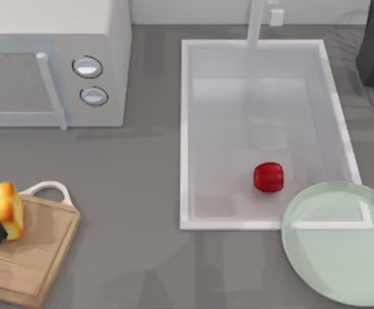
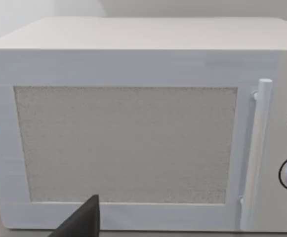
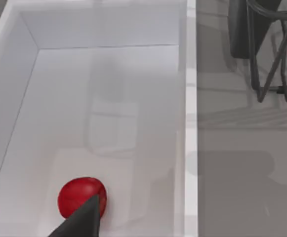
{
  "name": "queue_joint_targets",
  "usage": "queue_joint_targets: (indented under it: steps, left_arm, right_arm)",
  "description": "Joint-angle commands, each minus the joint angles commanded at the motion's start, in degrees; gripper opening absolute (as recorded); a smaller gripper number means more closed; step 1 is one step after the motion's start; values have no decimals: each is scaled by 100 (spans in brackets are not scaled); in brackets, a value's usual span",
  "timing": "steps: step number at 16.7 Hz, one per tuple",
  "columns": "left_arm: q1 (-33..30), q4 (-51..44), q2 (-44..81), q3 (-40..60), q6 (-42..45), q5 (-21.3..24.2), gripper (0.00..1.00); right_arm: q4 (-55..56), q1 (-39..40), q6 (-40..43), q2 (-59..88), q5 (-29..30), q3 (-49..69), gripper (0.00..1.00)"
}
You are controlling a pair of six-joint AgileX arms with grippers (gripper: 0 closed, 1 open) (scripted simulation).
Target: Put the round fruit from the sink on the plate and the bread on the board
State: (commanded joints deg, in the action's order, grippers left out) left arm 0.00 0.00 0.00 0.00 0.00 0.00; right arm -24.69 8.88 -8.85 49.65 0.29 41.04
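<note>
The setting is a rendered kitchen, laid out on a grey tabletop. A white microwave with a door handle and two round dials stands at the top view's left, and a large white sink with a faucet sits right of it. Kitchenware and food complete it: a wooden board carrying bread, a pale green plate, and a red round fruit in the sink.

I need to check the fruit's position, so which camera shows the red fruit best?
The top view: the round fruit lies whole in the sink, near the plate. The right wrist view shows it partly behind a dark finger. The left wrist view faces the microwave.
</note>
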Motion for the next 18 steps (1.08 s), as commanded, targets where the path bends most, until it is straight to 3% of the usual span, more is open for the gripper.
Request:
queue_joint_targets:
  steps: [11, 18]
  left_arm:
    - [0, 0, 0, 0, 0, 0, 100]
    - [0, 0, 0, 0, 0, 0, 100]
  right_arm:
    - [-3030, 1128, -1200, 5915, 1, 4829, 100]
    - [-4119, 1541, -1659, 7964, -7, 6509, 100]
